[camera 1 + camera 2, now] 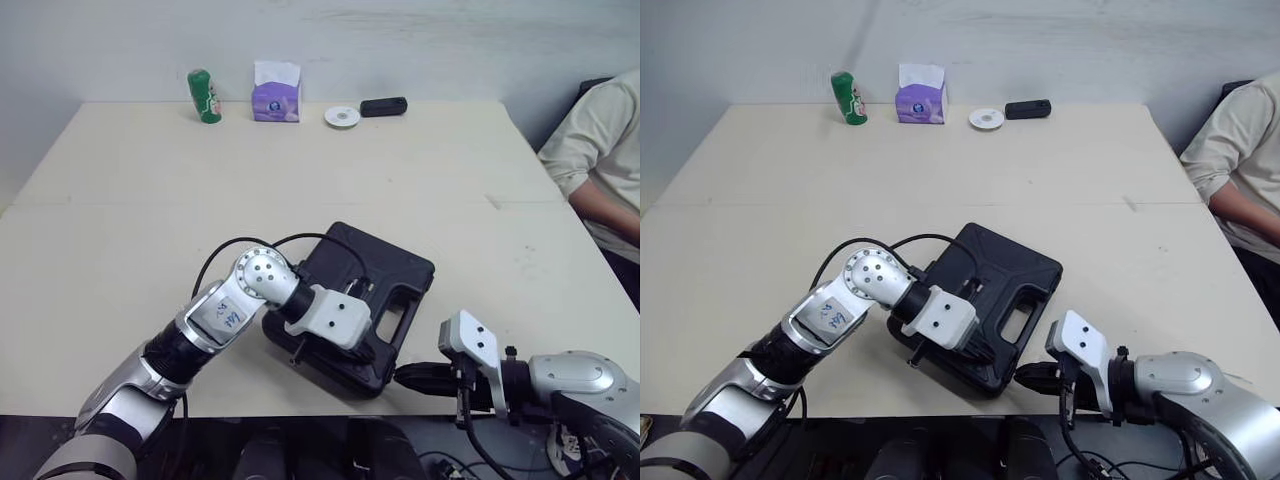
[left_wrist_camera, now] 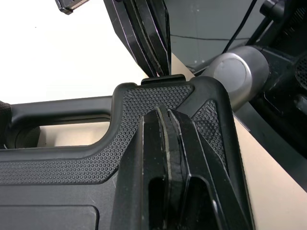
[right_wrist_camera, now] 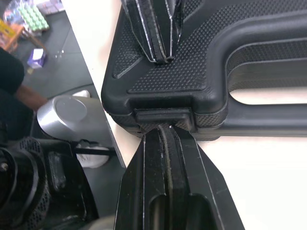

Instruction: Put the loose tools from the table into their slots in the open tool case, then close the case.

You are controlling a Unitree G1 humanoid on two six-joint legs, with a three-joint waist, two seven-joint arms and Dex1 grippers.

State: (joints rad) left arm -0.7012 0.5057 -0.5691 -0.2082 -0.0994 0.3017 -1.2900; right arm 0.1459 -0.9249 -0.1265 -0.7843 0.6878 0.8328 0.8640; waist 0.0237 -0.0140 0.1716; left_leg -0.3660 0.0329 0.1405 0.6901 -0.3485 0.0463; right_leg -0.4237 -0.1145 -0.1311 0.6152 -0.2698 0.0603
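The black tool case (image 1: pixel 378 268) lies closed on the table near its front edge, handle cut-out facing the front right. My left gripper (image 1: pixel 364 352) is shut, and its tip (image 2: pixel 164 110) presses on the lid's textured corner beside the handle. My right gripper (image 1: pixel 402 377) is shut too. Its tip (image 3: pixel 165 128) touches the small latch (image 3: pixel 163 115) on the case's front edge, right opposite the left gripper. No loose tools show on the table.
A green can (image 1: pixel 204 96), a purple tissue box (image 1: pixel 276 98), a white disc (image 1: pixel 342 117) and a small black device (image 1: pixel 384 106) stand along the table's far edge. A person in a beige sleeve (image 1: pixel 600 160) sits at the right side.
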